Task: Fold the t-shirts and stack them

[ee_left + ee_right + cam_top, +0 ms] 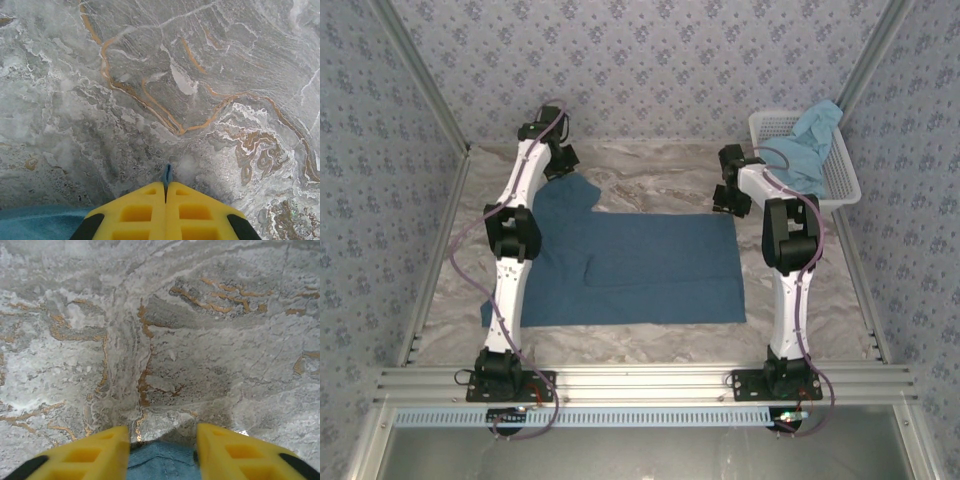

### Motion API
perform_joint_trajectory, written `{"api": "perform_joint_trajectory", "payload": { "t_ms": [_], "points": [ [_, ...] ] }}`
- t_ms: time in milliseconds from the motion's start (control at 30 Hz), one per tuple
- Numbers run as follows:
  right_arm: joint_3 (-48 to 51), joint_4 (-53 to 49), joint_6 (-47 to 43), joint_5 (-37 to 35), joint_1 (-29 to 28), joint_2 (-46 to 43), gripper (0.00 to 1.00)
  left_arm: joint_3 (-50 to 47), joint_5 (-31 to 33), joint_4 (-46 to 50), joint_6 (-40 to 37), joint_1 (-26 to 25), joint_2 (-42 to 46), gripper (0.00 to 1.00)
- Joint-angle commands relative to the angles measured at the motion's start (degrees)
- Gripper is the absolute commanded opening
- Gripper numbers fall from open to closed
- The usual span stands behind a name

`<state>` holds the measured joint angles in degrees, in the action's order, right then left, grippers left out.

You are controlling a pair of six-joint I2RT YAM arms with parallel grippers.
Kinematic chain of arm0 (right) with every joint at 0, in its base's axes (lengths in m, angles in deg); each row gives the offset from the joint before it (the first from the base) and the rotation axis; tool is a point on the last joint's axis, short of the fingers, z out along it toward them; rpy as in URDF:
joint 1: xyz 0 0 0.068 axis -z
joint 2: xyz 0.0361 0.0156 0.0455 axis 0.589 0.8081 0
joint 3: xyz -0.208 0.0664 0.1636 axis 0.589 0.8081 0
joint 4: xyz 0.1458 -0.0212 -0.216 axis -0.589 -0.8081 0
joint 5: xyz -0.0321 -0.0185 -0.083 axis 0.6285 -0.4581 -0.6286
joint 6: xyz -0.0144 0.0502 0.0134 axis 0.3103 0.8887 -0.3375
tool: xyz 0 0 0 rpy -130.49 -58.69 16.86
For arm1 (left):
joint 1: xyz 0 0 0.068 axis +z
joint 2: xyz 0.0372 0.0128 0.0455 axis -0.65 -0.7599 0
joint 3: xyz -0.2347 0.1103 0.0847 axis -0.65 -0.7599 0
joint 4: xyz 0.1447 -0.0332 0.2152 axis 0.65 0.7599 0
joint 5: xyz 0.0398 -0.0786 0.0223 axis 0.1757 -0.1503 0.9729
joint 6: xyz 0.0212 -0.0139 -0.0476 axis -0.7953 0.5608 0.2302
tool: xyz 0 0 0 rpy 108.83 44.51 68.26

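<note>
Pinching a sliver of blue cloth at the far-left shoulder, the left pincer [166, 186] is clamped fully shut on the darker t-shirt [650, 270]. The garment lies spread across the middle of the table [660, 165], with one sleeve reaching toward the far left and the edge of a folded layer visible left of centre. It looks light, limp and thin, so it will likely sag and trail when lifted. The best holds are probably corners and hems, taken in pairs to keep an edge straight.

At the shirt's far-right corner, the right pincer [162, 435] stands partly open, its yellow fingers [95, 450] either side of the cloth edge but not closed on it.

Farther right, the lighter t-shirt [815, 140] sits crumpled in a white mesh basket [850, 188] at the far-right edge, spilling over the rim.

The table's grey marble pattern, veined with orange, looks smooth and would likely let fabric slide rather than catch. Floral-print walls [640, 60] close in on the left, far and right sides, and aluminium rails [640, 382] run along the near edge.
</note>
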<state>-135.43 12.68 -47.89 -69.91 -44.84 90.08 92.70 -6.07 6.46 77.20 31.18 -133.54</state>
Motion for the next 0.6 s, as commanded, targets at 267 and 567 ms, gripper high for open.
{"api": "perform_joint_trajectory", "payload": {
  "t_ms": [267,567],
  "points": [
    [1.18,0.32,-3.88,-3.14,-0.68,-3.14,0.01,-2.05,3.59,9.84,1.18,0.14,8.02,0.00],
    [6.77,3.24,-7.14,-3.17,-1.37,-11.51,0.00,-27.83,5.16,7.86,1.87,0.05,27.71,0.00]
  ]
}}
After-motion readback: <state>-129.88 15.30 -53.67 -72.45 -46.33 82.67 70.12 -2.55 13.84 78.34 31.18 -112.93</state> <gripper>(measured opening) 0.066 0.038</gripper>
